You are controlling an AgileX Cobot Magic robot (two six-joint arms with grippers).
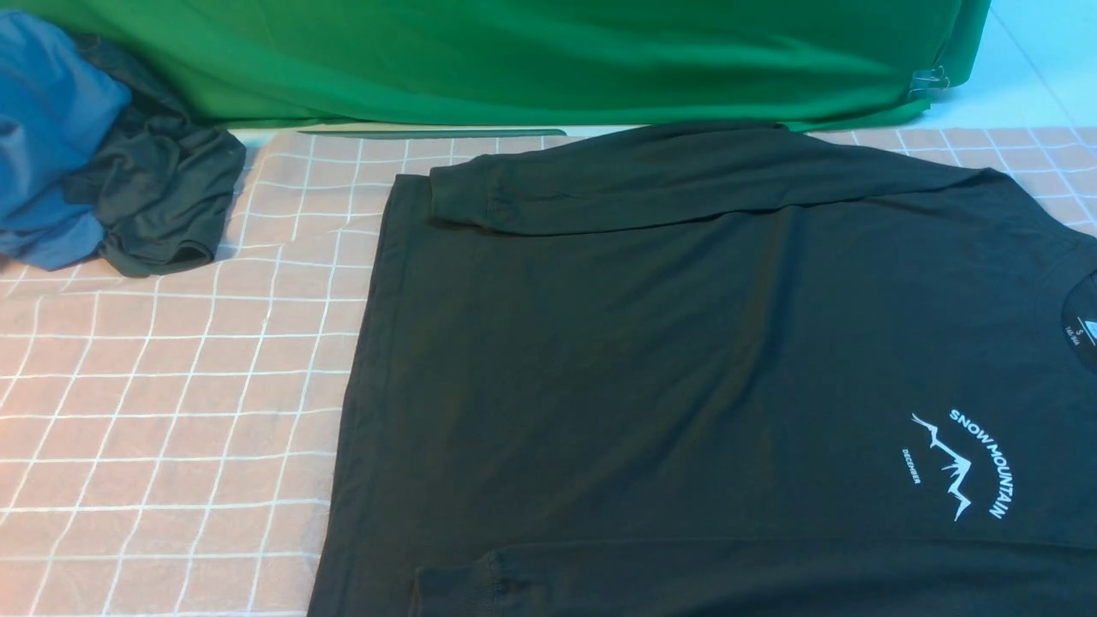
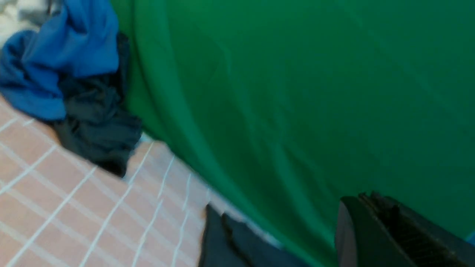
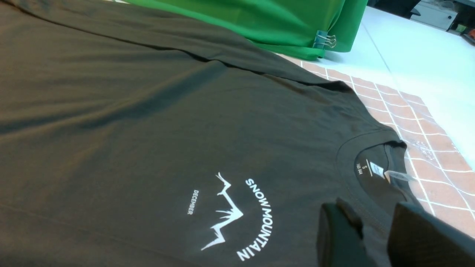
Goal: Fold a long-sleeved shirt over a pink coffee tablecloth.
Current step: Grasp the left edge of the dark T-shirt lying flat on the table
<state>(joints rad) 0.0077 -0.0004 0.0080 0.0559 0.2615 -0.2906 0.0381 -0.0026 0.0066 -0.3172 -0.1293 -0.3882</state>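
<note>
The long-sleeved shirt [image 1: 686, 360] lies flat on the pink coffee tablecloth [image 1: 171, 411]; the right fingers [image 3: 339, 237] stand narrowly parted, empty, over its collar, the left fingers [image 2: 371, 233] closed, clear of its far corner

Soft, even light; shallow crease shadows cross the long-sleeved shirt [image 1: 651, 360]. The left wrist view is motion-blurred; the others are sharp.
</note>
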